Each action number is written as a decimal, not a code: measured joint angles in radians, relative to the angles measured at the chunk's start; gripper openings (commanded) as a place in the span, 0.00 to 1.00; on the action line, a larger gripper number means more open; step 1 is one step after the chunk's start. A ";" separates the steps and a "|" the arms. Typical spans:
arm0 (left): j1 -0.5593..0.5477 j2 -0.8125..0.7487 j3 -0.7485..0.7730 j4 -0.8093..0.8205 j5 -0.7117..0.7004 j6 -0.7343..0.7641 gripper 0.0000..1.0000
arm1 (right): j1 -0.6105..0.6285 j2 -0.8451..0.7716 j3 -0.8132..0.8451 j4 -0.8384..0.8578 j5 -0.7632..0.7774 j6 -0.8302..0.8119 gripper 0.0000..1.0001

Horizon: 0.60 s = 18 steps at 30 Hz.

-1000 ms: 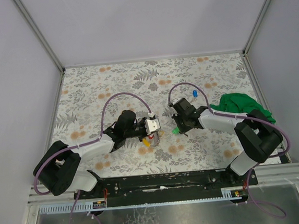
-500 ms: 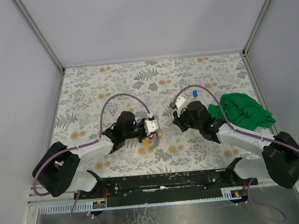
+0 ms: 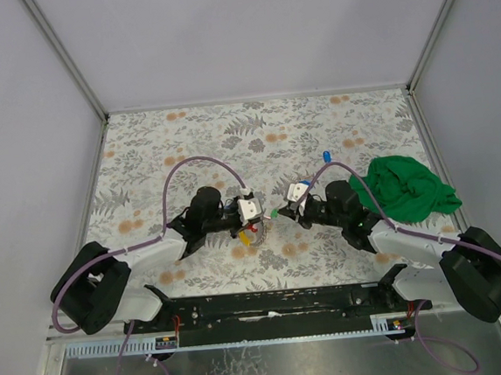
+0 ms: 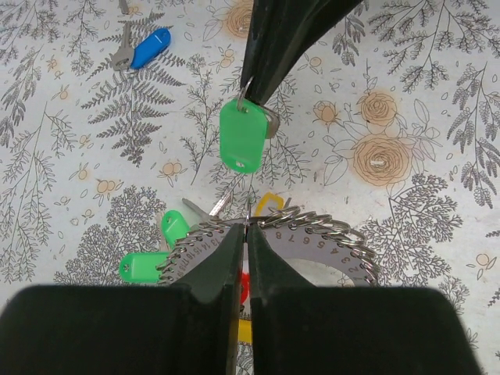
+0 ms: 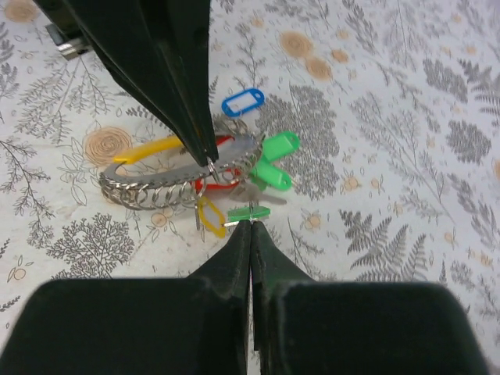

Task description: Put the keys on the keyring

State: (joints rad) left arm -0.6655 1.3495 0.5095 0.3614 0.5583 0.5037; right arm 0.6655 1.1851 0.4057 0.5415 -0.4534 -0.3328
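Starting at your left, you had the left pincer point(image 4: 244, 228) pinched shut on the rim of the keyring point(image 4: 336, 238), its two fingers meeting right at the metal edge. The ring hung from those tips, held up above the table point(image 3: 142, 153). Around it were bunched tagged keys point(image 5: 279, 146): green ones to the left of the tips in the left wrist view, a yellow one just ahead, a red one underneath. Just beyond the left pincer's tips hung the green-tagged key point(image 4: 241, 139), close over the ring's far edge but apart from it in that view. You had the right pincer point(image 5: 251, 225) clamped narrow on that key, gripping it at its top end so the tag hung past the tips. The two pincers faced each other tip to tip, near but not touching. Well behind the right pincer, farther out on the table, a blue-tagged key point(image 3: 326, 156) lay alone. Off to that pincer's right, beside its arm, the green cloth point(image 3: 408, 187) lay crumpled.
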 measured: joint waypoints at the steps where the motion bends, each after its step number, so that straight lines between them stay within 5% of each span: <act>1: 0.001 -0.003 -0.002 0.002 0.002 -0.002 0.00 | 0.000 0.002 0.000 0.011 -0.018 -0.008 0.00; 18: 0.007 -0.013 -0.014 0.006 0.038 -0.009 0.00 | 0.000 0.061 0.038 -0.089 -0.162 -0.151 0.00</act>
State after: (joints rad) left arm -0.6582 1.3361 0.4957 0.3679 0.5964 0.4946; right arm 0.6659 1.2457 0.4435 0.4526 -0.6151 -0.4835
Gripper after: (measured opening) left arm 0.009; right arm 0.010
